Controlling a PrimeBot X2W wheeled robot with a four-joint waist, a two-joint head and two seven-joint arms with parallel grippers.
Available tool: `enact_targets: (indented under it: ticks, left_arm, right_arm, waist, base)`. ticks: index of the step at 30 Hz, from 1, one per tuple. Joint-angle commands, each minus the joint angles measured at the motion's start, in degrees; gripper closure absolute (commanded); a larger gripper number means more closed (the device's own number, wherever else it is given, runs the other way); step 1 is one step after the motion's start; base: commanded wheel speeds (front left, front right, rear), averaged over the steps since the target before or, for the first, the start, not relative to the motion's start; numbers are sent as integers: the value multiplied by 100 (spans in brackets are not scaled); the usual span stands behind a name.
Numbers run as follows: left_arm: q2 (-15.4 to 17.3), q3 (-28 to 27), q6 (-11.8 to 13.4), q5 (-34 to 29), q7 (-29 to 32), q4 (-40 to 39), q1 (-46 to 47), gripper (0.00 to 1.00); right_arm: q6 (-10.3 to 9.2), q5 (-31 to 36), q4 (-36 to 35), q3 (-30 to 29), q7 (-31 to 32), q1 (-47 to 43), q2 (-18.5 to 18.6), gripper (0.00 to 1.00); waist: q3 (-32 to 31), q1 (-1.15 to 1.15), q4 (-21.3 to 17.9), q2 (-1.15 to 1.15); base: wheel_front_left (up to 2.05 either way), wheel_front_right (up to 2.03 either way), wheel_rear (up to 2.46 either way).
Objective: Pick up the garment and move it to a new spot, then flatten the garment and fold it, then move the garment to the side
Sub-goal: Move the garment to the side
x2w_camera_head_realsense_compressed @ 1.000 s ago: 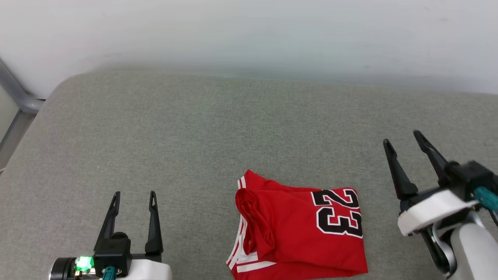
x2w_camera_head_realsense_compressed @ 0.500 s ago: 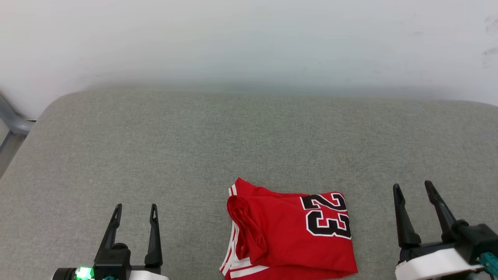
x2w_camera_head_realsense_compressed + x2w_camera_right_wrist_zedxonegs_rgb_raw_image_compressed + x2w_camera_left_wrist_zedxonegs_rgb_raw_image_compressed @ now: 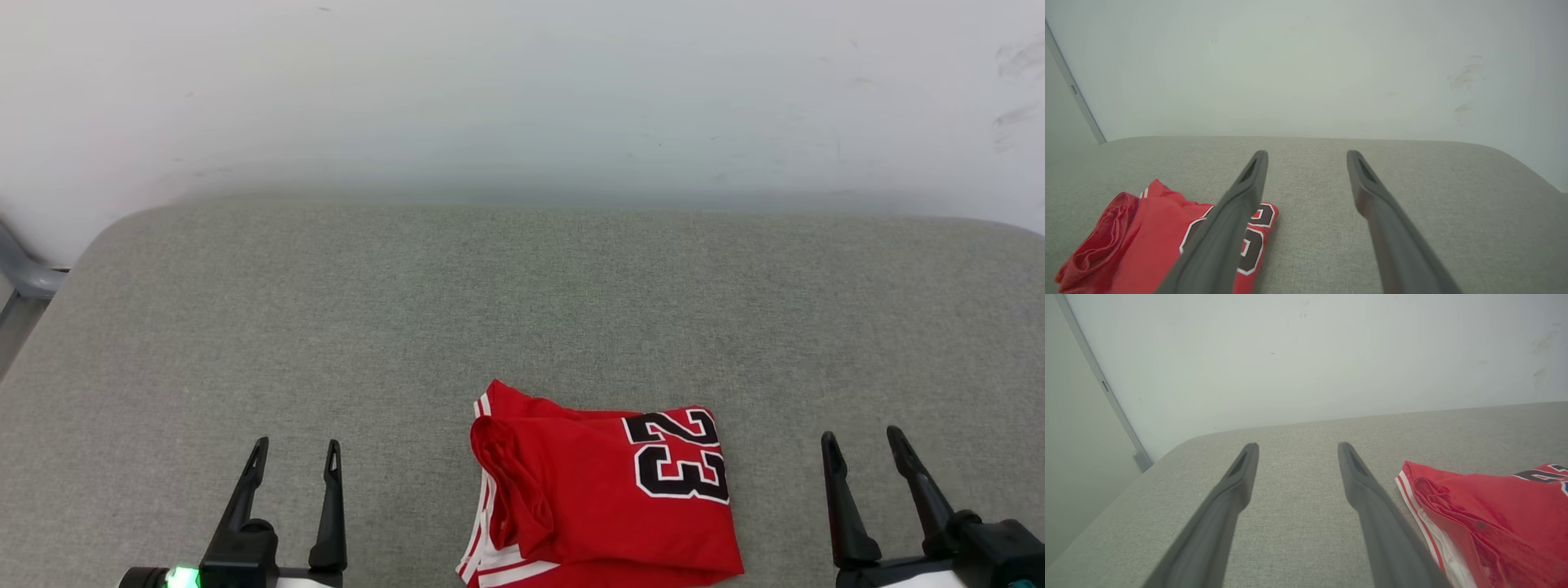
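Red shirt (image 3: 600,498), folded down to a compact, roughly square bundle, lying flat on the grey cushion (image 3: 522,310) close to its near edge and a little right of centre in the head view. Topped by a black number (image 3: 682,457) outlined in white on the right half; bunched collar (image 3: 510,474) and striped white trim (image 3: 482,559) along the left edge. Long axis hard to call, with the near edge cut off by the bottom of that view. Sits between the two grippers, touching neither. Left gripper (image 3: 296,449) low on the left side, fingers spread wide, holding nothing, pointing away across bare cushion toward the pale wall (image 3: 522,98); striped edge off to its right, near but apart. Right gripper (image 3: 861,437) low on the right side, likewise spread wide and empty, pointing the same way; numbered edge off to its left, closer than the striped edge to the left gripper. Judged from the tidy bundle: folding done, sideways move not yet made. Would call for a turn inward and down onto an edge, with the right arm the shorter reach, or both together pinching opposite edges to keep the layers from sliding open.
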State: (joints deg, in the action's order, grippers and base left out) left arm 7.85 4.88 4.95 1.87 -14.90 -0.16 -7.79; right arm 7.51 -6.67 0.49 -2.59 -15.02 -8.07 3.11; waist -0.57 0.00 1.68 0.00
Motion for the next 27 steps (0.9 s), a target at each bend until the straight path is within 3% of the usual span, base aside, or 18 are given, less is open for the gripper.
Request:
enact_targets:
  ticks: [1, 21, 27]
  left_arm:
    - [-5, -24, -23, 21, -43, 7, -42, 0]
    - [-72, -94, -94, -49, -42, 108, -46, 0]
    - [-101, -113, -92, -49, -42, 114, -25, 0]
  right_arm:
    - [-5, -15, -8, 12, -7, -65, -37, 0]
    - [-5, 24, 61, 9, 10, -74, -38, 0]
    - [-5, 74, -73, 45, 251, 396, 123, 0]
  waist:
    - [-3, 0, -2, 0]
    - [-15, 0, 36, 0]
    - [-11, 0, 44, 0]
  base:
    - [0, 0, 0]
    - [0, 0, 0]
    - [0, 0, 0]
